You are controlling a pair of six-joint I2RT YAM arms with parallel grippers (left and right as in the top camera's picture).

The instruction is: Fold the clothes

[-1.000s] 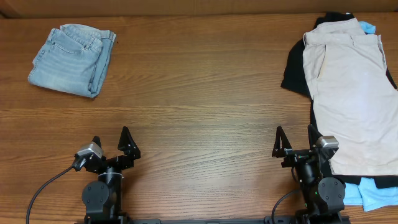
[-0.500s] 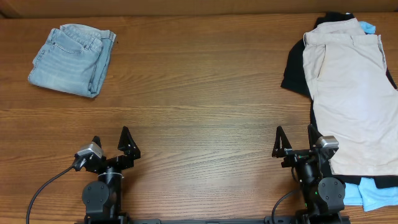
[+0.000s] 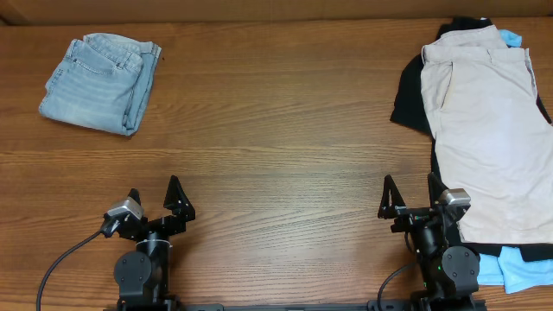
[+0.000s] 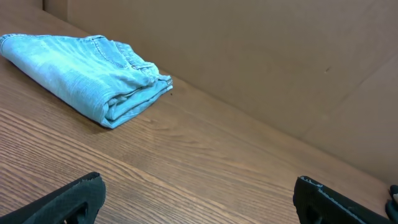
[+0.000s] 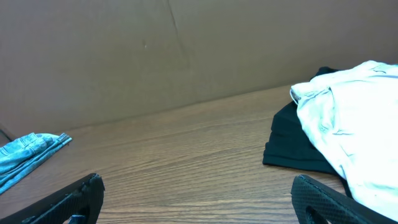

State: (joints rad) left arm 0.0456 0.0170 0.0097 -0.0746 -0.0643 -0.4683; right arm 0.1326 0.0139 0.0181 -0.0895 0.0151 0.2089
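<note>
Pale beige khaki shorts (image 3: 489, 130) lie spread flat at the right of the table, over a black T-shirt (image 3: 408, 102) and a light-blue garment (image 3: 511, 268). Folded faded denim shorts (image 3: 100, 81) lie at the far left; they show in the left wrist view (image 4: 81, 71) too. My left gripper (image 3: 155, 197) is open and empty near the front edge. My right gripper (image 3: 411, 192) is open and empty just left of the khaki shorts' lower hem. The right wrist view shows the khaki shorts (image 5: 354, 118) and the black shirt (image 5: 295, 143).
The wooden table (image 3: 276, 130) stretches between the two piles. A brown cardboard wall (image 4: 261, 56) stands behind the far edge. A cable (image 3: 60, 259) runs from the left gripper's camera.
</note>
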